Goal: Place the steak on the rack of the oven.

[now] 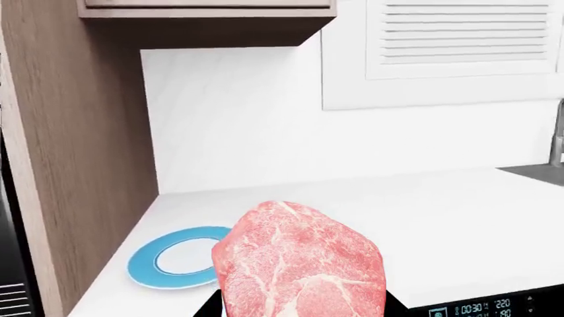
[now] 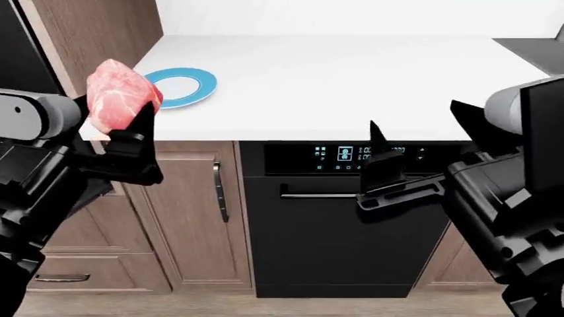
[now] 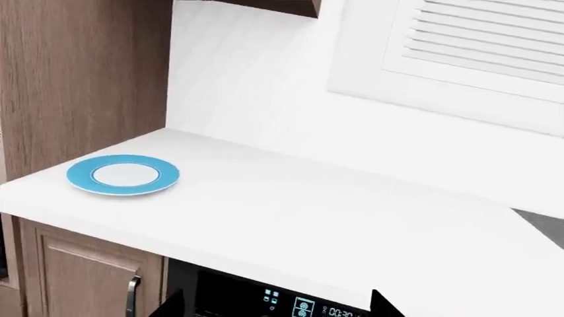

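Left gripper [image 2: 132,122]: we record it clamped on the steak [image 2: 119,94], which sits raised between its fingers, clear of the white counter [image 2: 352,79]. In the left wrist view the steak [image 1: 298,261] fills the near foreground. Blue-rimmed plate [image 2: 182,86]: bare, lying on the counter just beyond the left gripper, near the wooden cabinet side [image 1: 79,152]. Right gripper [image 2: 387,165]: we see its fingers parted, holding nothing, in front of the black appliance with the blue display [image 2: 348,153], below the counter edge.
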Tool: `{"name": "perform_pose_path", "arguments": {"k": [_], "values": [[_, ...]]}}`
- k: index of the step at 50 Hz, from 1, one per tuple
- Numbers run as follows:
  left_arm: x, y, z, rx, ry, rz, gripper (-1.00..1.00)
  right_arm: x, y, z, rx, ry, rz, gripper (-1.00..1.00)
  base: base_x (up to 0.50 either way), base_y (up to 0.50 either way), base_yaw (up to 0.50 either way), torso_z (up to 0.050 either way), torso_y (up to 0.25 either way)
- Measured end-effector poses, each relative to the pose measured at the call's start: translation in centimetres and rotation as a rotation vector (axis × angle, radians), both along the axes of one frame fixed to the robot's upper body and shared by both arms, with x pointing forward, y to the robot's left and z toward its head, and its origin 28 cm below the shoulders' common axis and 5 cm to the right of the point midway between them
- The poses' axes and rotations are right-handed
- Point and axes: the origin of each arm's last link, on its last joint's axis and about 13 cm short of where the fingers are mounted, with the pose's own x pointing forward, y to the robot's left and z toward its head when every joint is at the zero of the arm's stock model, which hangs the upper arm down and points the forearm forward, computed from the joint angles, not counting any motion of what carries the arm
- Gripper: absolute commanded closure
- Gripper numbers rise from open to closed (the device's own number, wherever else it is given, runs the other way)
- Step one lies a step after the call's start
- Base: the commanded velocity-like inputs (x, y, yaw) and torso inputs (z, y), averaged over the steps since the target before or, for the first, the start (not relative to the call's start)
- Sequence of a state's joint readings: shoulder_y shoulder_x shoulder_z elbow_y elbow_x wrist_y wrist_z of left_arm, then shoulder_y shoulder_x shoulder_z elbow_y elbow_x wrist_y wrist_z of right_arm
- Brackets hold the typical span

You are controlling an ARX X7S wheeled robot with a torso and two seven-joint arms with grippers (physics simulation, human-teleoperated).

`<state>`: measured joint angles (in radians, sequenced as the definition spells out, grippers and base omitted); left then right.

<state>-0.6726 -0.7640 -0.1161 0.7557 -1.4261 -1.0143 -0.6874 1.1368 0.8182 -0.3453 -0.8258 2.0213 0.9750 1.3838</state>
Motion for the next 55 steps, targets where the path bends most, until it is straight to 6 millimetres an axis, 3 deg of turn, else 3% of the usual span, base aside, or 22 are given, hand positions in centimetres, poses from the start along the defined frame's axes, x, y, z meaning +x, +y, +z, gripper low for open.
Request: {"name": "perform_pose_path", "arguments": {"k": [19, 55], "values": [[-1.1, 0.4, 1.8, 0.044, 0.054, -0.084, 1.0, 0.1, 0.1, 2.9, -0.042, 0.038, 0.015, -1.0, 0.0, 0.01, 0.0, 0.001, 0.0], [-0.6, 0.5, 1.6, 0.048, 0.08, -0.087, 1.0, 0.5, 0.1, 2.8, -0.085, 0.074, 0.033, -1.0, 0.0, 0.5, 0.0, 0.0, 0.0]]}}
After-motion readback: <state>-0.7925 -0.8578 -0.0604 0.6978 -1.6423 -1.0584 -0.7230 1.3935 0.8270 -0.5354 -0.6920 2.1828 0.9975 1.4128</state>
